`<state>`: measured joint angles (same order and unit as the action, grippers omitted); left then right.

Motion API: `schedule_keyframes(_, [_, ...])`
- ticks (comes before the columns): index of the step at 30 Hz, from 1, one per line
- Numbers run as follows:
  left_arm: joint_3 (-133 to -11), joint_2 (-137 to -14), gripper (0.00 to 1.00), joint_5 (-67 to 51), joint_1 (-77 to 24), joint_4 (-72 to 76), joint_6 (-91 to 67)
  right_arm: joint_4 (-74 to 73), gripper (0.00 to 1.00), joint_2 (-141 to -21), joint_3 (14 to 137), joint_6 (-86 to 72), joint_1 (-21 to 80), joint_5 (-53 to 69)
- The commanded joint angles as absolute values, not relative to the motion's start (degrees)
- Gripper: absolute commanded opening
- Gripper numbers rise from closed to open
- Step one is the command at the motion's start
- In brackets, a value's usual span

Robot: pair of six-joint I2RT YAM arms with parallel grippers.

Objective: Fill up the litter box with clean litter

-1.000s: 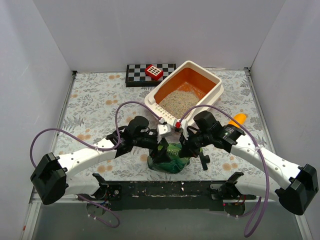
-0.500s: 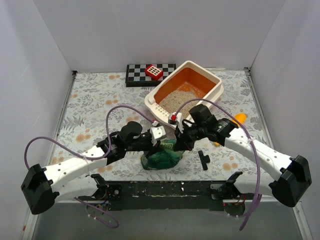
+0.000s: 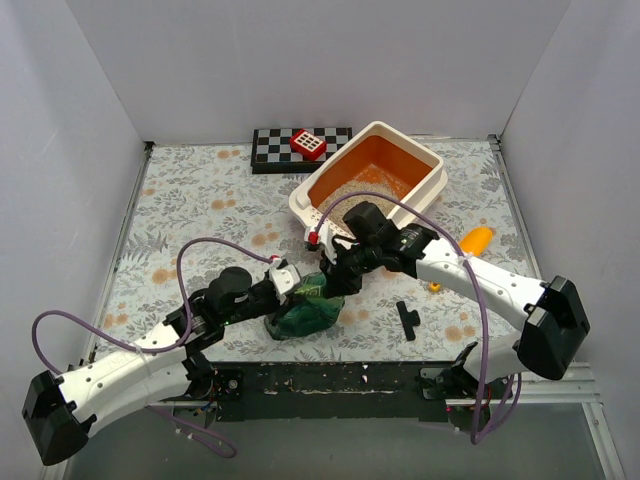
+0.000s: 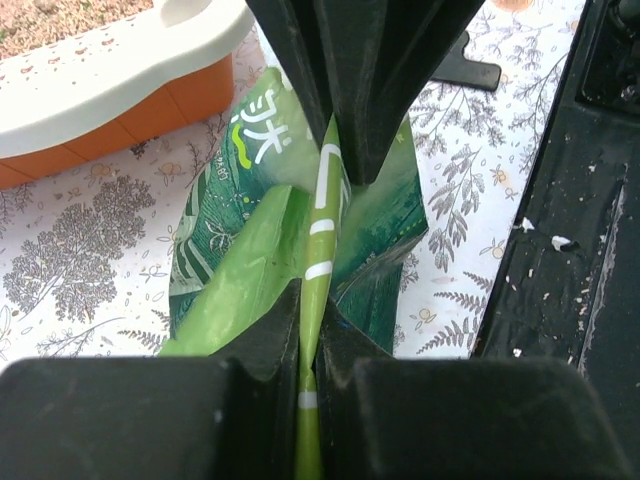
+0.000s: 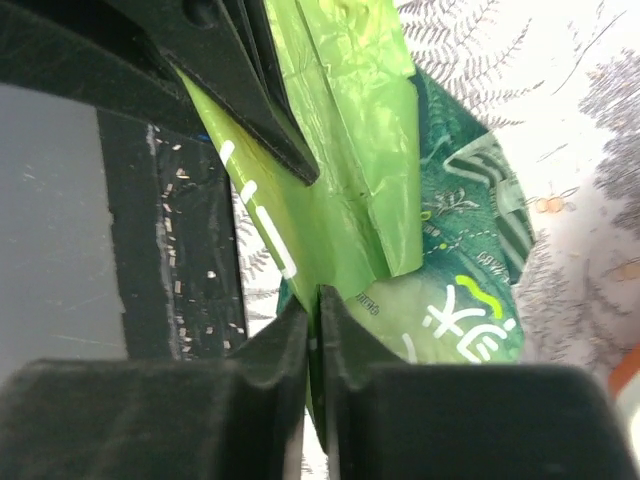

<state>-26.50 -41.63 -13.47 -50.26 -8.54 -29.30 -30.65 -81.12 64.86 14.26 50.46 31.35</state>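
The litter box (image 3: 425, 160), cream rim and orange walls, stands at the back centre-right with clean litter (image 3: 345, 195) on its floor. In front of it a glossy green bag (image 3: 300, 315) stands on the patterned table. My left gripper (image 3: 305, 289) is shut on the bag's top edge (image 4: 312, 300), its jaws pinching the thin green film. My right gripper (image 3: 335, 283) grips the same top edge (image 5: 317, 310) from the opposite side, jaws almost together on the film. The box rim (image 4: 100, 85) shows just beyond the bag in the left wrist view.
An orange-yellow scoop (image 3: 475, 240) lies right of the right arm. A small black part (image 3: 405, 320) lies on the table near the front. A checkerboard (image 3: 275, 148) with a red block (image 3: 308, 144) sits at the back. White walls enclose the table.
The left gripper has shut on the bag's top edge. Both grippers and the bag have shifted left, and the right arm has stretched out further to the left.
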Motion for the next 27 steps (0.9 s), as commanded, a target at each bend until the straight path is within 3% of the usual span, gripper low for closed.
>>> schedule_keyframes(1, [-25.2,-38.8,0.00,-14.3,-50.0,-2.6,-31.0,-30.9,0.28,-77.4,67.4,21.2,50.1,26.8])
schedule_keyframes(10, [-23.3,-35.8,0.00,-15.7,-50.0,-2.1,-31.8,-32.4,0.74,-64.8,64.3,34.8,50.0,21.4])
schedule_keyframes(27, [-21.3,-32.3,0.00,-15.2,-50.0,-1.0,-33.0,-31.4,0.73,-63.9,60.4,45.2,50.0,28.6])
